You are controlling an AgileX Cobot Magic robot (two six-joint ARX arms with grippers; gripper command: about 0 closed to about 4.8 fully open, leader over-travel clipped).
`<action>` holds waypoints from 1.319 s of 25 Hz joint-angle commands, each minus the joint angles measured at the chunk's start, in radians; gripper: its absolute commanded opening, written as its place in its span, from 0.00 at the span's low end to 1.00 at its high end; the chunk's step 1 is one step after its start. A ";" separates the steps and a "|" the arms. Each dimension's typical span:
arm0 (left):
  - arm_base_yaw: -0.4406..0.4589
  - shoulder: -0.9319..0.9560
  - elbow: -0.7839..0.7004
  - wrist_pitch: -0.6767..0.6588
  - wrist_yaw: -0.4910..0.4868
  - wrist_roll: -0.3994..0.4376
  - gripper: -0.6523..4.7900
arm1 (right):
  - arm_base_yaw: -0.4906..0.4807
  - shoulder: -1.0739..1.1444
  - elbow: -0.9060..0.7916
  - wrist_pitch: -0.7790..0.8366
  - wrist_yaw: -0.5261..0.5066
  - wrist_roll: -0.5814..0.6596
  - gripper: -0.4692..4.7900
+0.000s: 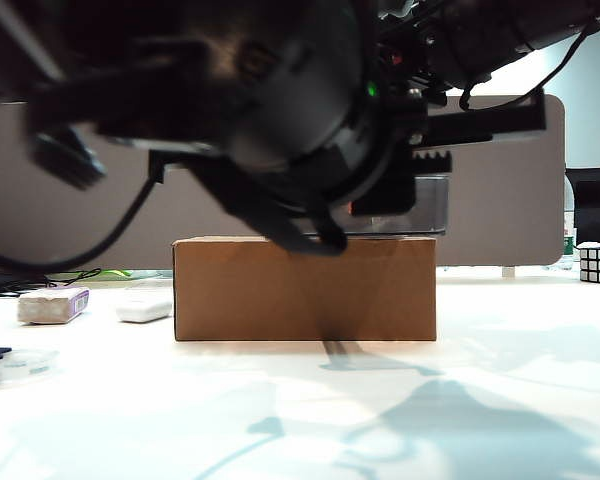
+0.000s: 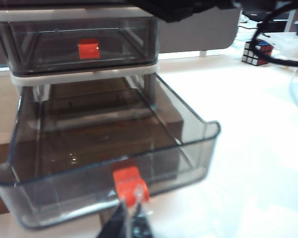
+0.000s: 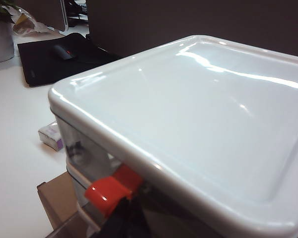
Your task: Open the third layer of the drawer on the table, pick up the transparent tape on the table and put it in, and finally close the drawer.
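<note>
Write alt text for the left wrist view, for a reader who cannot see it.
The third layer, a smoky translucent tray, stands pulled out and empty, with the left gripper shut on its red handle. Above it, a like drawer sits closed in the drawer, and a Rubik's cube lies on the table beyond.

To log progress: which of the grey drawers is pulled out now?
The third layer, the lowest one. It juts far out of the frame, and the shut left gripper is at its red handle. The drawer above sits flush, closed.
</note>
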 commanded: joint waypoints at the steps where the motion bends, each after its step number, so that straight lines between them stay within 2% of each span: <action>1: -0.037 -0.055 -0.053 0.003 -0.004 -0.001 0.29 | 0.001 -0.003 0.007 0.022 0.001 -0.003 0.08; 4: -0.102 -0.172 -0.100 -0.063 -0.004 0.002 0.29 | 0.001 -0.003 0.007 0.015 -0.018 -0.002 0.08; 6: -0.112 -0.294 -0.116 -0.219 0.026 0.000 0.42 | 0.001 -0.014 0.008 -0.012 -0.050 -0.002 0.08; 7: -0.101 -0.346 -0.120 -0.287 0.065 0.003 0.52 | 0.001 -0.022 0.007 -0.027 -0.060 -0.002 0.08; 9: -0.023 -0.517 -0.122 -0.559 0.257 -0.002 0.55 | 0.001 -0.045 0.007 -0.070 -0.090 -0.002 0.08; 10: 0.043 -0.604 -0.122 -0.697 0.345 -0.004 0.50 | 0.001 -0.061 0.007 -0.095 -0.110 -0.002 0.08; 11: 0.094 -0.654 -0.122 -0.771 0.398 -0.002 0.47 | 0.001 -0.069 0.007 -0.108 -0.125 -0.002 0.08; 13: 0.264 -0.764 -0.122 -0.936 0.596 0.001 0.44 | 0.001 -0.100 0.007 -0.145 -0.127 -0.002 0.08; 14: 0.373 -0.806 -0.122 -1.001 0.738 0.013 0.43 | 0.001 -0.117 0.007 -0.168 -0.151 -0.002 0.08; 15: 0.524 -0.837 -0.122 -1.072 0.924 0.040 0.31 | 0.001 -0.134 0.007 -0.191 -0.178 -0.002 0.08; 16: 0.594 -0.841 -0.122 -1.098 0.998 0.055 0.26 | 0.001 -0.145 0.007 -0.205 -0.182 -0.002 0.08; 17: 0.677 -0.840 -0.122 -1.127 1.085 0.066 0.27 | 0.001 -0.152 0.006 -0.212 -0.182 -0.002 0.08; 18: 0.810 -0.838 -0.122 -1.182 1.178 0.068 0.28 | 0.001 -0.166 0.006 -0.227 -0.183 -0.002 0.08; 19: 0.858 -0.838 -0.122 -1.206 1.205 0.068 0.28 | 0.001 -0.169 0.006 -0.232 -0.184 -0.002 0.08; 20: 0.939 -0.839 -0.122 -1.242 1.265 0.011 0.28 | 0.001 -0.172 0.006 -0.243 -0.183 -0.003 0.08; 21: 0.974 -0.841 -0.122 -1.244 1.283 -0.022 0.28 | 0.001 -0.173 0.006 -0.249 -0.181 -0.003 0.08; 22: 1.008 -0.840 -0.122 -1.253 1.287 0.003 0.29 | 0.001 -0.173 0.006 -0.257 -0.183 -0.003 0.08; 23: 1.015 -0.840 -0.123 -1.260 1.281 0.084 0.33 | 0.001 -0.173 0.006 -0.266 -0.187 -0.003 0.09; 24: 1.017 -0.840 -0.123 -1.276 1.255 0.250 0.42 | 0.001 -0.173 0.006 -0.280 -0.203 -0.003 0.09; 26: 1.018 -0.840 -0.123 -1.283 1.238 0.357 0.53 | 0.001 -0.173 0.005 -0.292 -0.206 -0.003 0.09; 27: 1.018 -0.840 -0.123 -1.293 1.261 0.426 0.68 | 0.001 -0.173 0.005 -0.302 -0.210 -0.003 0.09; 29: 1.018 -0.840 -0.123 -1.353 1.241 0.488 0.69 | 0.001 -0.173 0.005 -0.322 -0.212 -0.003 0.09; 30: 1.018 -0.841 -0.123 -1.357 1.226 0.491 0.69 | 0.001 -0.173 0.005 -0.328 -0.212 -0.003 0.09; 31: 1.018 -0.841 -0.123 -1.350 1.241 0.438 0.69 | 0.001 -0.173 0.004 -0.336 -0.212 -0.003 0.09; 32: 1.018 -0.840 -0.124 -1.339 1.267 0.436 0.69 | 0.001 -0.173 0.004 -0.340 -0.212 -0.003 0.09; 33: 1.019 -0.840 -0.124 -1.332 1.318 0.526 0.66 | 0.001 -0.173 0.004 -0.346 -0.212 -0.003 0.09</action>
